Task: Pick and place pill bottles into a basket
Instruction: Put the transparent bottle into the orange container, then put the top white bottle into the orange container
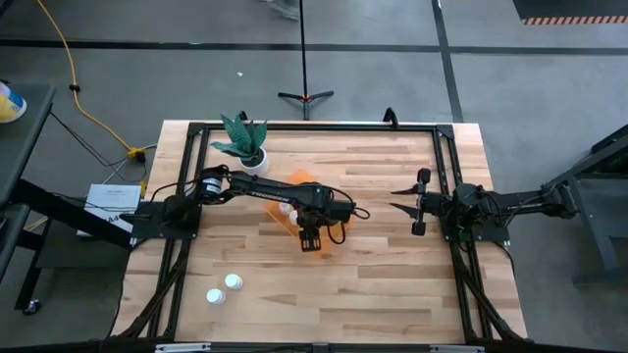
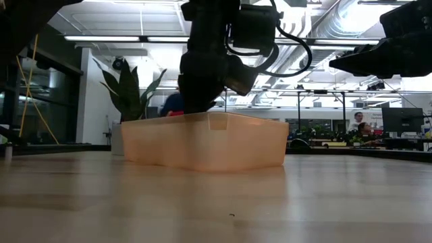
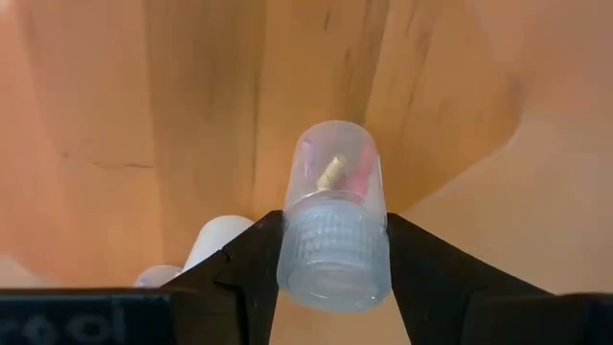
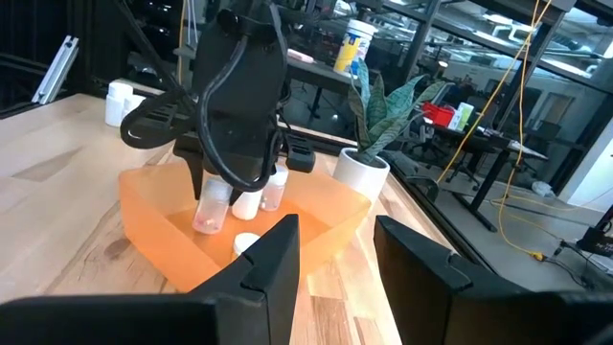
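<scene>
The left gripper (image 1: 310,242) hung over the orange basket (image 2: 202,142) at table centre, fingers pinching a pill bottle (image 3: 331,216) by its cap. A potted plant (image 1: 245,142) stood at the basket's 11 o'clock; two bottles (image 1: 225,288) lay at 7. The right gripper (image 1: 406,203), fingers spread, waited at 3 o'clock.

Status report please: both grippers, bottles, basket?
Left gripper shut on pill bottle over basket. Right gripper open, waiting aside. Two bottles remain on table.

Overhead, table-level, wrist close-ups — all share the basket (image 1: 312,218).
</scene>
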